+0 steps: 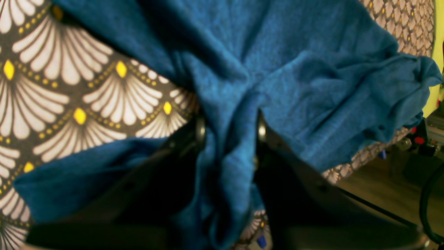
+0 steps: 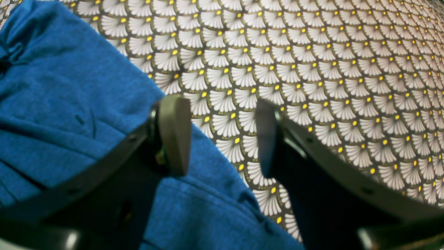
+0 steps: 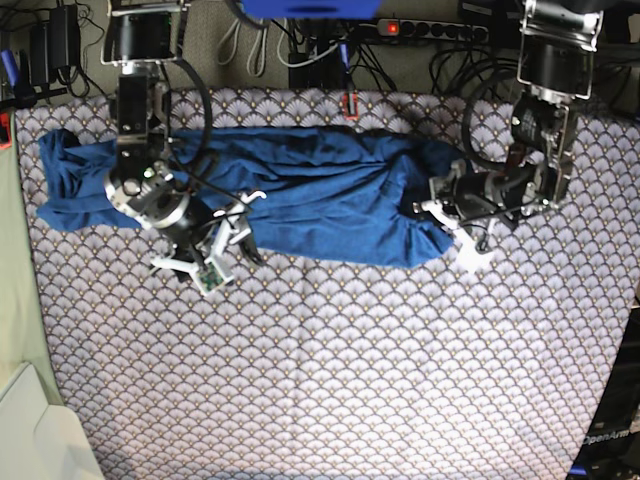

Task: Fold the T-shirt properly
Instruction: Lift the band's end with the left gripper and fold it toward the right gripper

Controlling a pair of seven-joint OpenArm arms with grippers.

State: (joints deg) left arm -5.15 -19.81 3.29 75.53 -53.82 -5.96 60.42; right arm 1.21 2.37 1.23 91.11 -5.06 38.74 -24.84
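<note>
The shirt [image 3: 310, 190] is a thin, soft royal-blue knit with no print, bunched into a long creased band across the upper part of the base frame. It lies on a surface [image 3: 350, 370] covered in cloth printed with white fan scallops, dark outlines and small yellow diamonds. The only writing, white letters at the lower right edge of the base frame, is too small to read.

The left gripper [image 1: 230, 135] sits at the shirt's right end in the base frame, its arm coming down from the upper right and bending toward the cloth. In the left wrist view its dark jaws are pinched on a gathered vertical fold of the fabric.

The right gripper [image 2: 222, 135] is at the centre left of the base frame, by the shirt's lower edge, angled down and to the right. Its flat grey pads [image 2: 175, 133] stand apart with only patterned cloth between them, one over the shirt's edge.
</note>
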